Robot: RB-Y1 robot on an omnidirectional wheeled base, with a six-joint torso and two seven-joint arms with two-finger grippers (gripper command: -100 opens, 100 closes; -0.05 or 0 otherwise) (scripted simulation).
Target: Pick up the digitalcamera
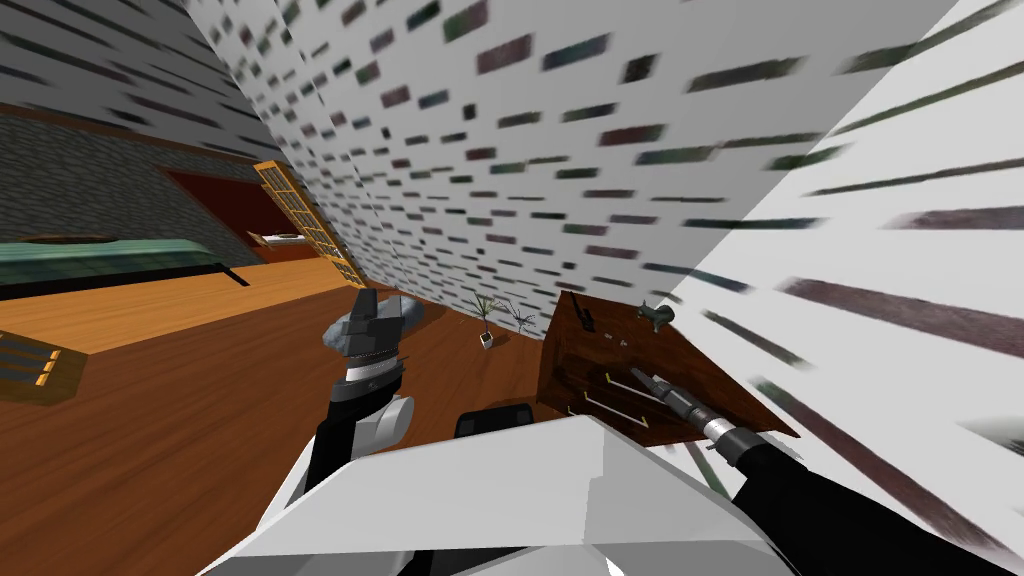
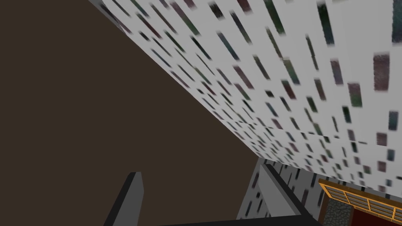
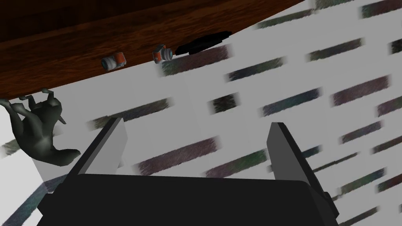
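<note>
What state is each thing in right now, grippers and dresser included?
right gripper: open, empty.
left gripper: open, empty.
dresser: drawers shut.
orange-and-grey camera: on the dresser top, not grasped.
similar orange-and-grey item: beside it, on the top, untouched.
black object: lying flat on the top.
dark animal figurine: standing on its feet on the top.

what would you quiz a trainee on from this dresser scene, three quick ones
1. True or false: the right tool is shut on something.
2. How many small orange-and-grey items lie on the wooden dresser?
3. What stands at the dresser's edge, nearest the right tool? A a vase, B a dark animal figurine, C a lamp.

Key: 1 false, it is open and holds nothing. 2 two. 3 B.
</note>
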